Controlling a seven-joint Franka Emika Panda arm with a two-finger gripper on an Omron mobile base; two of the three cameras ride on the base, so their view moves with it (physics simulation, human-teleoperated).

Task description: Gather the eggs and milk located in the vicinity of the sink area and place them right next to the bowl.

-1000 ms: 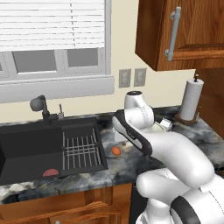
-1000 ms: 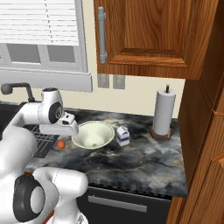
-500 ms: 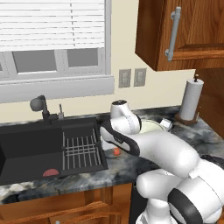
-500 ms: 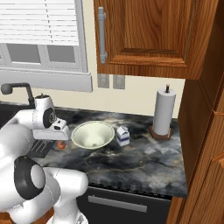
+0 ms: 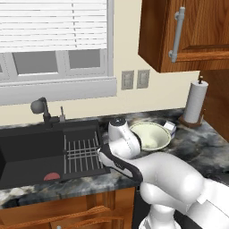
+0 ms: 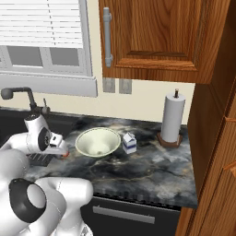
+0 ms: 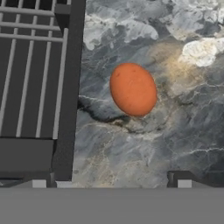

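Your gripper (image 7: 111,183) hangs with its jaws spread wide and nothing between them, its 2 fingertips (image 7: 183,183) low over the marbled counter (image 7: 144,148). The egg (image 7: 133,89) lies on the counter ahead of the tips, just beside the sink (image 7: 65,87) edge and its rack (image 5: 82,153). Farther along the counter you see the bowl (image 6: 97,142), with the milk (image 6: 129,143) just beside it.

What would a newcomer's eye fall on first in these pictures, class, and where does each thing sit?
First, the orange-brown egg in the hand view, lying on the marbled counter just beside the black sink's edge. The open pincer hovers over it, touching nothing. Then the pale bowl in mid-counter, with the small milk carton close on its right.
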